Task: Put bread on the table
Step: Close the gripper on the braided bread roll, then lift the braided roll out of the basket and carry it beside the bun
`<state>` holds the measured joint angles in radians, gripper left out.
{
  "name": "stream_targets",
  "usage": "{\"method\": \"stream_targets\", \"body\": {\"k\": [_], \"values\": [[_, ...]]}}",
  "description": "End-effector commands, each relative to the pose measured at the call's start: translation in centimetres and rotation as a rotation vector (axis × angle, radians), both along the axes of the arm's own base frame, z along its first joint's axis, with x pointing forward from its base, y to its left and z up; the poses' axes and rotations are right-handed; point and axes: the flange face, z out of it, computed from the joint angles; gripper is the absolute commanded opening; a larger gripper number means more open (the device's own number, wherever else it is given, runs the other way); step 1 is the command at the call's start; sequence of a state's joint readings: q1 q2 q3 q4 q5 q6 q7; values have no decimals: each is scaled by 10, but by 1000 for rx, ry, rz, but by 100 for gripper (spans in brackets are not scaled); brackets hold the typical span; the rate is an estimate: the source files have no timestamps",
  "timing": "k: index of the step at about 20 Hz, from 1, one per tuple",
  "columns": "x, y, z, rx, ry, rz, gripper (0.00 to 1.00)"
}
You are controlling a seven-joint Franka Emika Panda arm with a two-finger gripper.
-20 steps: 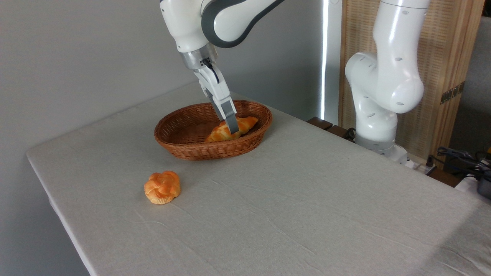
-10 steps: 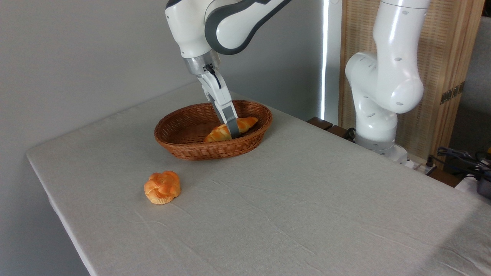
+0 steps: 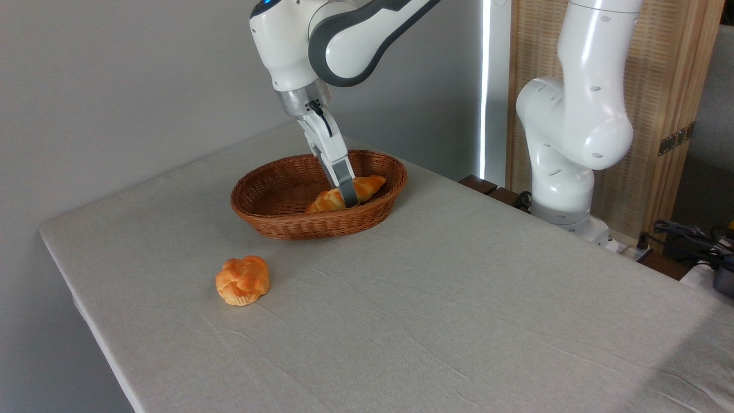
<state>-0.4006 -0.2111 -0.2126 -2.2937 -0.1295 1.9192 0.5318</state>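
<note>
Reaching into the wicker basket [image 3: 269, 221], the jaws [image 3: 348, 198] straddle the croissant [image 3: 328, 199]; whether they pinch it is unclear. An off-centre grip risks snagging the rim.

Bread [image 3: 330, 199] in basket [image 3: 287, 221], bun [image 3: 242, 280] before.

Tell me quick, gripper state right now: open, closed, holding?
Gripper: down in the basket, fingers at the middle of the bread. Only one finger is visible, so open or closed cannot be told. Bread not lifted.
</note>
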Motion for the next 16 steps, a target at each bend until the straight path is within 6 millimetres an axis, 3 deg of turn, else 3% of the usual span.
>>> {"method": "stream_targets", "body": {"k": [1,11,16], "values": [[-2,0,-10,8,-10,-2,28],[-1,-1,-12,9,-7,-3,27],[-1,-1,-12,9,-7,-3,20]]}}
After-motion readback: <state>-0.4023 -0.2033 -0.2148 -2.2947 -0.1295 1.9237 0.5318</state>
